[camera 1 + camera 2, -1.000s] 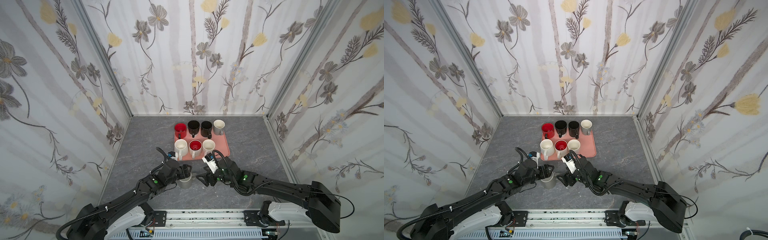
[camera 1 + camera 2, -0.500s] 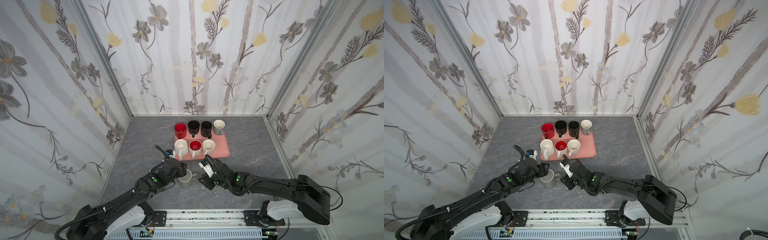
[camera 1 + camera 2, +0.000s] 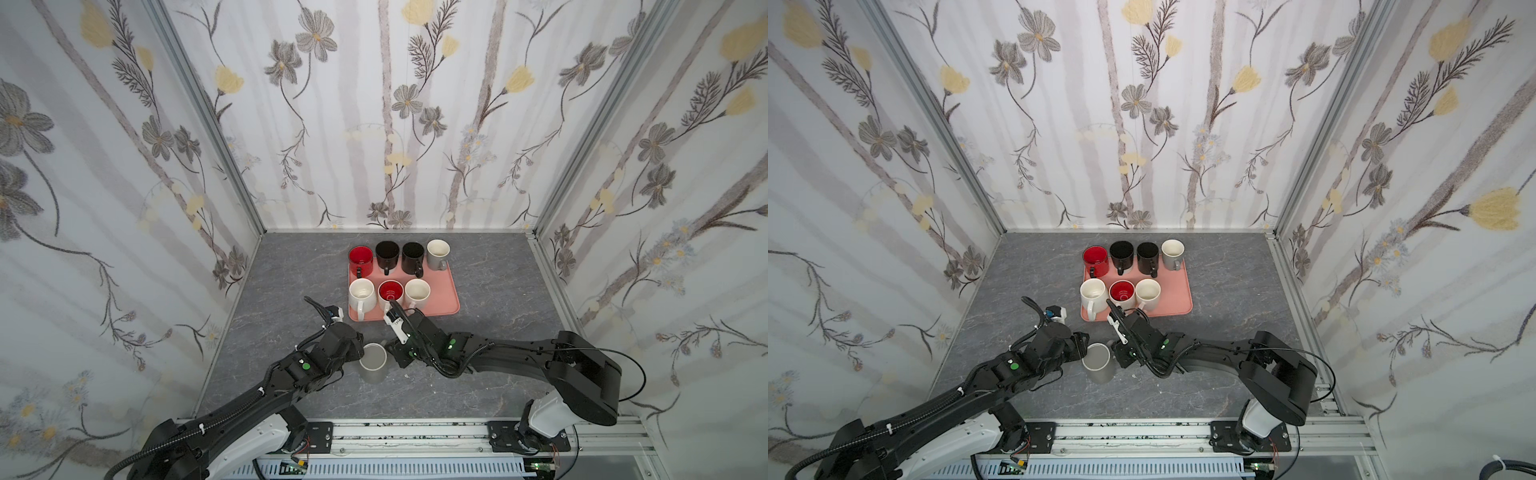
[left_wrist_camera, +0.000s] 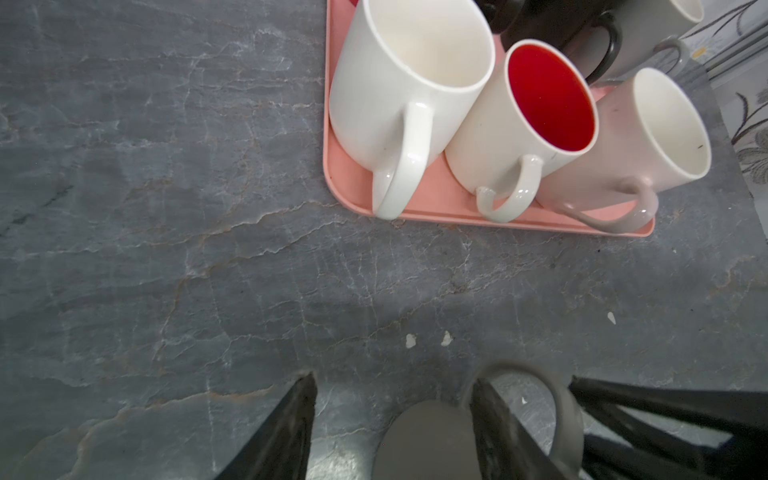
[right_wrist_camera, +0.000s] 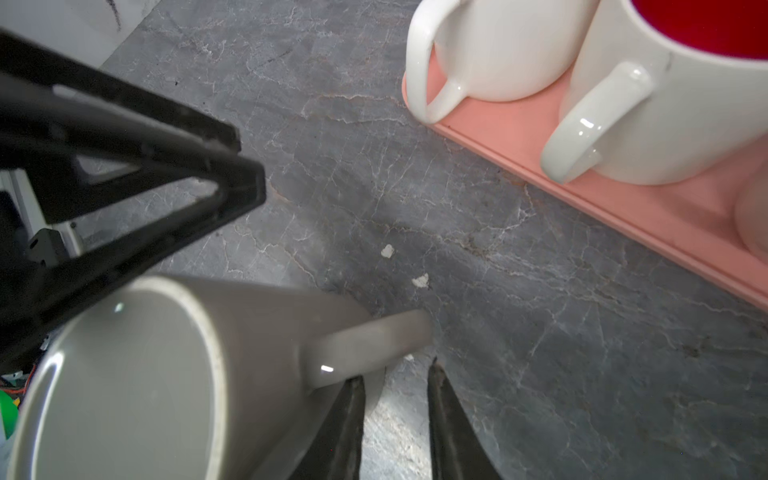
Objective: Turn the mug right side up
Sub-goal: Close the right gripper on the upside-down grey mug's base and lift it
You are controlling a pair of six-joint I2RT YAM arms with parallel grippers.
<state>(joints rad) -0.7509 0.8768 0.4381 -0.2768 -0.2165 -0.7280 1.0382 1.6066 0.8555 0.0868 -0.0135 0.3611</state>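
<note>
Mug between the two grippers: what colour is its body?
The mug is plain grey; clearest in the right wrist view.

Eight mugs (image 3: 372, 362) (two of them black) and one tray (image 3: 444, 297).

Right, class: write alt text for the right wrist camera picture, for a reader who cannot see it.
A grey mug stands upright on the dark stone table, open mouth facing the camera, its handle reaching the tips of the right gripper. The left gripper flanks the mug; beyond, white mugs stand on a pink tray.
</note>
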